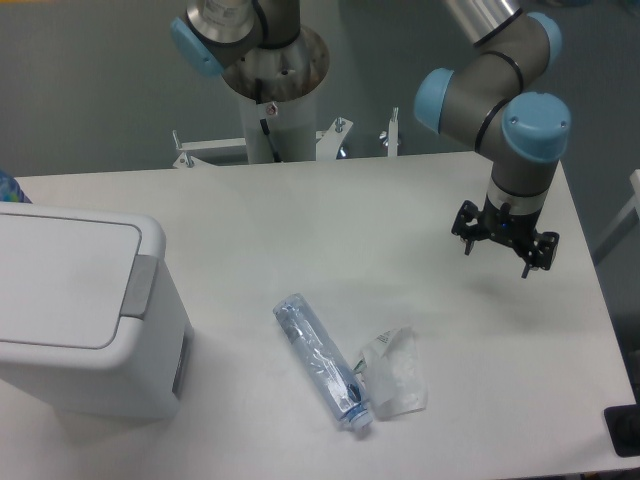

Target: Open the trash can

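Gripper: the gripper (505, 250) hangs above the table's (400, 220) right side, fingers spread, grasping nothing.
Trash can look: the trash can (85, 315) is a large white box with rounded corners; its flat lid is down, with a grey push tab (139, 287) at the lid's right edge.
Trash can place: at the table's left edge, well apart from the gripper.
Between them: a clear plastic bottle (324, 362) lying flat, just beside a crumpled clear wrapper (396, 372).

1. Arm (490, 85) — enters from the top right, wrist pointing straight down.
2. Gripper (504, 248) — black, fingers spread apart, holding nothing, hanging in the air.
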`<control>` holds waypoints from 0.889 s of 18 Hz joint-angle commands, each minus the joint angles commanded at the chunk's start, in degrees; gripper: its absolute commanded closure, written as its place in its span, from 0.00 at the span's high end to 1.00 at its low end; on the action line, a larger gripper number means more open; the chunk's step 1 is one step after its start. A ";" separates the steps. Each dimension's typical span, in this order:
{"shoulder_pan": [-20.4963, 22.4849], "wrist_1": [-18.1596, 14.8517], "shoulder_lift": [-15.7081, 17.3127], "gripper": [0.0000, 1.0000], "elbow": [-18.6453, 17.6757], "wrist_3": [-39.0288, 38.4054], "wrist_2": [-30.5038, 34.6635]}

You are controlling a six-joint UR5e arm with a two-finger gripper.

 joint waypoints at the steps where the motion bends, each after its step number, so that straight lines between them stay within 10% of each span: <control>1: 0.09 0.00 0.00 1.00 0.00 0.00 0.00; 16: 2.29 -0.09 4.92 1.00 0.52 -14.74 -17.74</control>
